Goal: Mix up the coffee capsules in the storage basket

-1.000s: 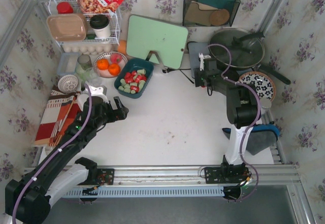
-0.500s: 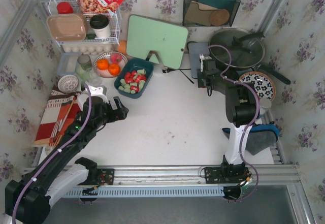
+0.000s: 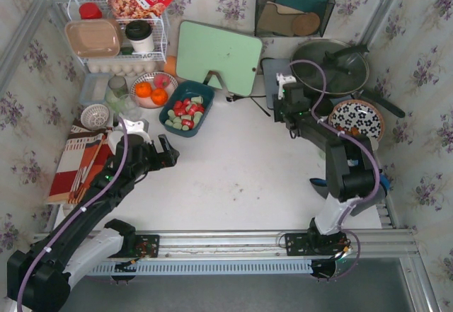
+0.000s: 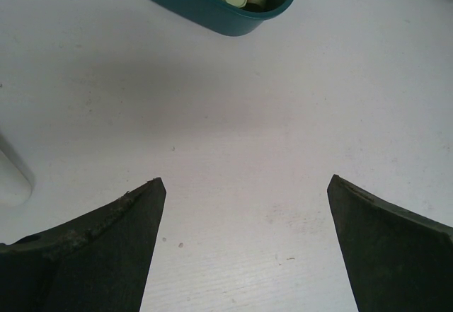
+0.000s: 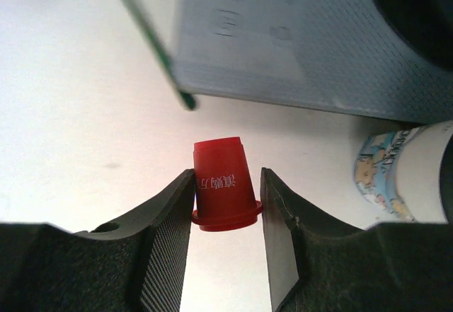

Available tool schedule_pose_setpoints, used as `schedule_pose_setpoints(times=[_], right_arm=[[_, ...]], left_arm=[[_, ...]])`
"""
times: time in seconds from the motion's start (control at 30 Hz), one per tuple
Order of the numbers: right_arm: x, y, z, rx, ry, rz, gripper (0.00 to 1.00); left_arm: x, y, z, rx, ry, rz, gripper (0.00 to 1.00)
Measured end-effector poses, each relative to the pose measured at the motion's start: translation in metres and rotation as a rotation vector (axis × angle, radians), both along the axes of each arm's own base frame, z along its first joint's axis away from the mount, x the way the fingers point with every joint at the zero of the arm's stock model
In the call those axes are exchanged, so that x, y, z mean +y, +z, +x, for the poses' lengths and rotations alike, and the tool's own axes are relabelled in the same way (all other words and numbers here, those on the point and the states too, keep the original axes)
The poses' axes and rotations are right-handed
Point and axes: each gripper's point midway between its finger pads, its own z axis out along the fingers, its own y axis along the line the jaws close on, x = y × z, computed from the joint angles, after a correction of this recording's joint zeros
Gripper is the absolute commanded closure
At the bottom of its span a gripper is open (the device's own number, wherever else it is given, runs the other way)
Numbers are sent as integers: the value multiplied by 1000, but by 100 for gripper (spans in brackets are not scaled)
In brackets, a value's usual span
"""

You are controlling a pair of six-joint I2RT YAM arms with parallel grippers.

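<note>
The teal storage basket (image 3: 167, 118) stands at the back left of the table with several red and pale green coffee capsules (image 3: 185, 112) in it. In the left wrist view the basket (image 4: 205, 9) sits at the top edge, well ahead of the fingers. My left gripper (image 3: 172, 153) (image 4: 244, 185) is open and empty over bare table, to the near left of the basket. My right gripper (image 3: 278, 101) (image 5: 226, 193) is shut on a red capsule (image 5: 222, 179), held by its rim end, near a grey mat (image 3: 272, 70).
A green cutting board (image 3: 218, 56) leans on a stand behind the basket. A bowl of oranges (image 3: 151, 90) and a white wire rack (image 3: 117, 37) are at the back left. A lidded pan (image 3: 331, 68), a floral plate (image 3: 358, 117) and a patterned cup (image 5: 403, 174) are near the right gripper.
The right arm's elbow has swung to the right and nearer, and its wrist has edged towards the far side. The left arm has not moved.
</note>
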Motion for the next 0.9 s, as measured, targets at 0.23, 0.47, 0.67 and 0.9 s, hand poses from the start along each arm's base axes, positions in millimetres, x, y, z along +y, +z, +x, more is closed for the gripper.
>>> schedule_pose_setpoints(times=[0.23, 0.47, 0.67, 0.9], right_arm=[[110, 82, -21, -198, 221, 47, 66], [262, 106, -4, -283, 473, 164, 66], [337, 61, 15, -225, 546, 213, 66], [359, 17, 17, -164, 565, 214, 66]], left_arm=[[0, 3, 0, -11, 2, -4, 0], [6, 12, 1, -47, 27, -3, 0], [9, 14, 1, -58, 41, 2, 1], [9, 13, 1, -54, 41, 3, 0]])
